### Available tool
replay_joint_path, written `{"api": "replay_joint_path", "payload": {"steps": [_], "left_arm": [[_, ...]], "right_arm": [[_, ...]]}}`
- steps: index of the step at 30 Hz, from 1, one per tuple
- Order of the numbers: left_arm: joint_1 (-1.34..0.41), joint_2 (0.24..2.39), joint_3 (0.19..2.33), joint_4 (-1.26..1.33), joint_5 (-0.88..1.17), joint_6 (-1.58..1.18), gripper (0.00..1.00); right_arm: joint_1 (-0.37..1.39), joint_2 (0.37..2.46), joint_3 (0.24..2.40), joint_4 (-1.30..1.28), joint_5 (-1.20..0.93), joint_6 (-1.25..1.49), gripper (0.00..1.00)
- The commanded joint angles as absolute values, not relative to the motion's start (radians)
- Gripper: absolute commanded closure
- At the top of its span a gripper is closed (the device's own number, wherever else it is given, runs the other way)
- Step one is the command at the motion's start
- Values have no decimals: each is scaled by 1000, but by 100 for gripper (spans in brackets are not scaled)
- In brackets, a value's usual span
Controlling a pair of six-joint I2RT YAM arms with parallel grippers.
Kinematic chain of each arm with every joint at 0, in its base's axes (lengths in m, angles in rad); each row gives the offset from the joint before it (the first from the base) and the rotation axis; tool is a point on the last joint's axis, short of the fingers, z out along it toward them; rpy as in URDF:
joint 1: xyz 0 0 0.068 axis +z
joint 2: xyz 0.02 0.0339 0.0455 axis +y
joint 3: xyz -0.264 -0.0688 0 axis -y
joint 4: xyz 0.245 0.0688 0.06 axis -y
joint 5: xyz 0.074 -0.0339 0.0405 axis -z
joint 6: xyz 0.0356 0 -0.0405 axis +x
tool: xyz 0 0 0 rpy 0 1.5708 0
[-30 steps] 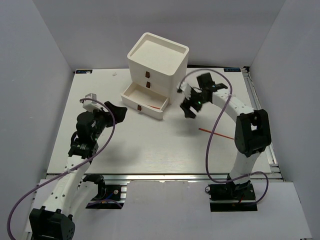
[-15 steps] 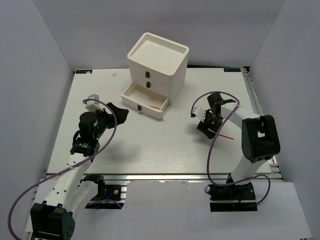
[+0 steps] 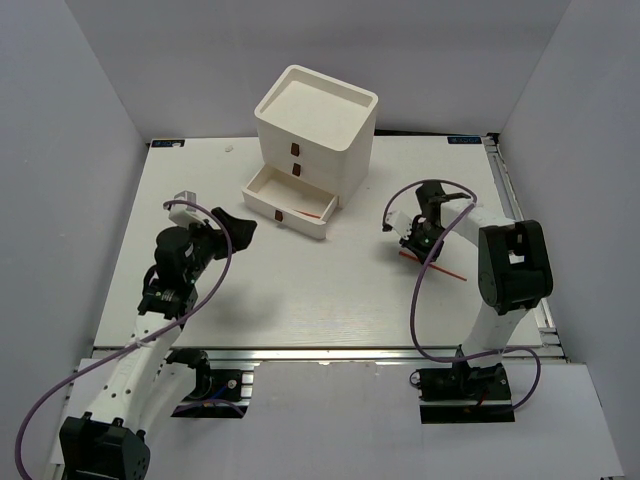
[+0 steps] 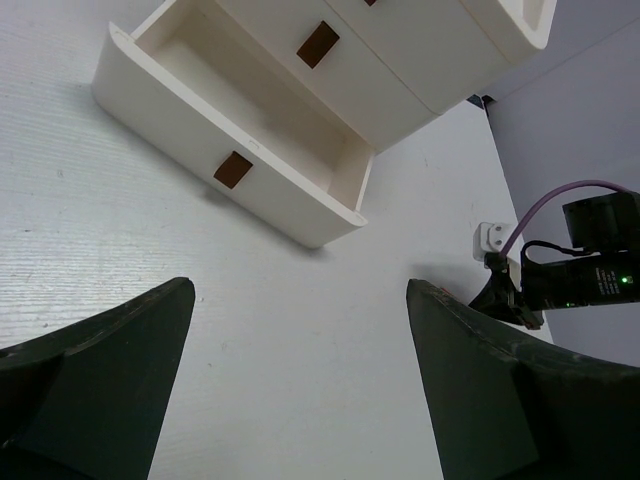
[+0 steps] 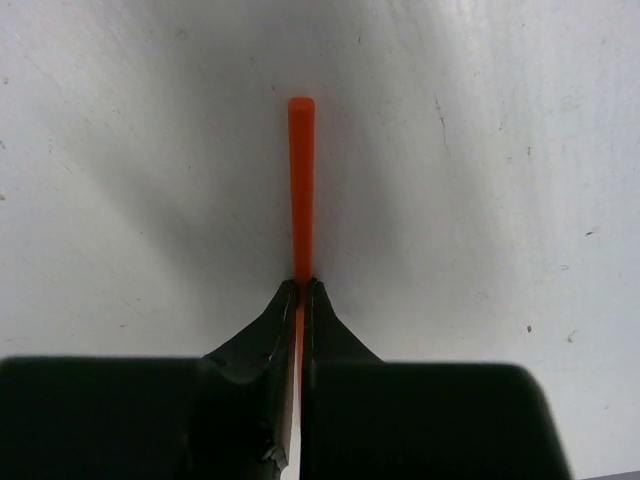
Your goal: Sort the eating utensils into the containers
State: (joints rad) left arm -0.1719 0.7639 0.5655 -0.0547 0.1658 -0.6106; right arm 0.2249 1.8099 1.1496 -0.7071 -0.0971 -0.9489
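Fingers (image 4: 110, 370) of the left gripper (image 4: 300, 300) stand wide apart, empty, aimed at the open drawer (image 4: 170, 125) toward 1 o'clock. One chopstick (image 3: 312, 215) already lies inside. Since a second ago the right gripper (image 5: 302, 287) has swung from beside the unit (image 3: 315, 110) to the second chopstick (image 5: 301, 190), at 3 o'clock on the table (image 3: 300, 290), and pinched it (pickup looks begun). Bare tabletop runs from there toward the drawer at 10 o'clock. The table's right edge is near.

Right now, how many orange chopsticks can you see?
2. One orange chopstick lies in the open bottom drawer; the second chopstick is pinched by the right gripper on the table, right side. Closed drawers may hide more.
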Motion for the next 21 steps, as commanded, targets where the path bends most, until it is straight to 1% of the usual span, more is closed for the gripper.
{"api": "replay_joint_path", "payload": {"steps": [1,4,8,12,16,19,20,21], "left_arm": [[-166,742,558,-68,161,-617,2],[-166,747,558,-64,160,-621,2],[-166,759,566,-60,156,-621,2],[-166,779,575,-51,156,-618,2],[-166,796,587,-40,158,-617,2],[-166,805,594,-41,158,-615,2],[-166,804,594,-43,156,-612,2],[-166,802,595,-44,155,-614,2]], "right_arm": [[230,1861,1146,-675,-173,-976,100],[232,1855,1175,-675,-210,-970,100],[253,1818,1236,-709,-340,-980,100],[351,1795,1339,-771,-448,-979,100],[461,1808,1475,-785,-526,-917,100],[544,1862,1647,-776,-596,-825,100],[581,1905,1758,-770,-603,-758,100],[597,1931,1822,-758,-610,-717,100]]}}
